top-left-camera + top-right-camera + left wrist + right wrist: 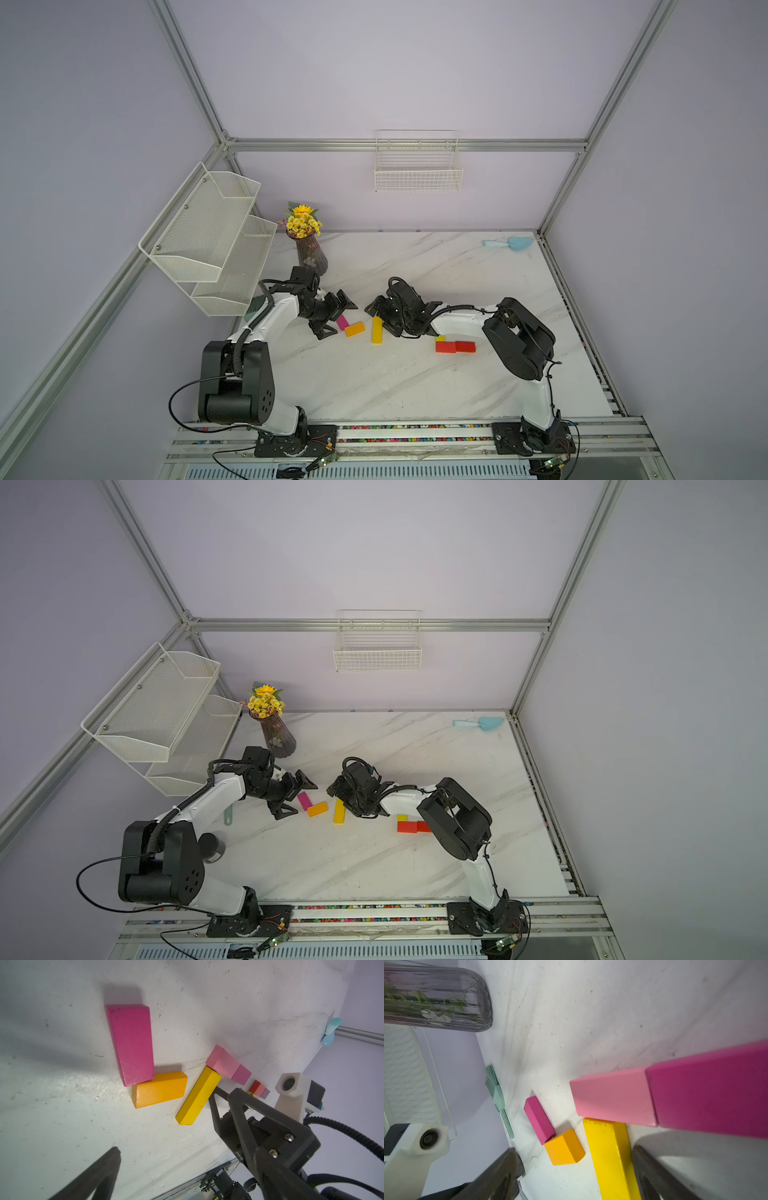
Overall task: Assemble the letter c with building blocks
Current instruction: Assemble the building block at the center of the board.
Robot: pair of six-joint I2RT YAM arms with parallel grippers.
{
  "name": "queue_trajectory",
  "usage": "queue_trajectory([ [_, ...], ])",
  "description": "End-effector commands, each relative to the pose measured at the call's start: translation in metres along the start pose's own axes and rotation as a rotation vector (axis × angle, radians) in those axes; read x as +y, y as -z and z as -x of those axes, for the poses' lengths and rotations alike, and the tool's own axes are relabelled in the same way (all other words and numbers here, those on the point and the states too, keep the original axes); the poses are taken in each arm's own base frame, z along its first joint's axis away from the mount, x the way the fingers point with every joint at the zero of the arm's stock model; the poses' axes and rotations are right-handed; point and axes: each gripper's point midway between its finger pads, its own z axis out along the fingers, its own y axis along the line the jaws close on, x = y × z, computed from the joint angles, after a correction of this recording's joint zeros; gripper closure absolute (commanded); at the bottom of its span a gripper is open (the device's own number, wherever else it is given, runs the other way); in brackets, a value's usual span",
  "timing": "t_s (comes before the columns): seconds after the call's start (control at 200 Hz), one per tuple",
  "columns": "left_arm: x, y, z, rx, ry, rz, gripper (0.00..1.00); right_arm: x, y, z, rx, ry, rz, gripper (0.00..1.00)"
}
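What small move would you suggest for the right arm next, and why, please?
Probably lower and close the right tool on the yellow block. Its jaws stand open, and in the right wrist view that block lies between them, one end against the light pink block. The left tool, open and empty, sits nearer the magenta block and orange block.

Vase [311, 257]: purple ribbed glass, I see yellow flowers [303, 222] in it, far corner of the marble table [395, 386].
Scoop [513, 244]: light blue, lying near the opposite far corner.
Wire basket [417, 174]: white, on the back wall.
Mesh rack [208, 237]: white, two tiers, beside the vase.
Brush [496, 1093]: green, at the table edge.
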Motion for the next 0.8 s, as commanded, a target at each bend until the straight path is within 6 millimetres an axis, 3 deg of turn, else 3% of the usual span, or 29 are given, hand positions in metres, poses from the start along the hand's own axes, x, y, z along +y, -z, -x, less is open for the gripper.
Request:
queue_trajectory([
  [0.0,-0.007,0.005,0.0,-0.009,-0.004,-0.035,0.0,-0.01,-0.009,0.0,0.009,-0.014,-0.026,0.11],
  [0.165,-0.008,0.005,0.002,-0.01,-0.007,-0.037,0.0,-0.009,-0.007,0.002,0.009,-0.016,-0.02,0.11],
  [0.305,-0.008,0.004,0.004,-0.013,-0.021,-0.03,0.0,0.009,0.005,0.003,0.011,-0.006,0.028,0.11],
  [0.525,0.0,0.011,0.008,-0.061,-0.073,0.053,0.0,0.053,0.043,0.004,0.045,0.067,0.137,0.11],
  [0.675,0.006,0.01,0.006,-0.085,-0.1,0.134,0.0,0.06,0.071,0.011,0.049,0.135,0.125,0.09],
  [0.795,0.004,0.003,0.001,-0.101,-0.134,0.208,0.0,0.051,0.095,0.02,0.033,0.226,0.033,0.06],
])
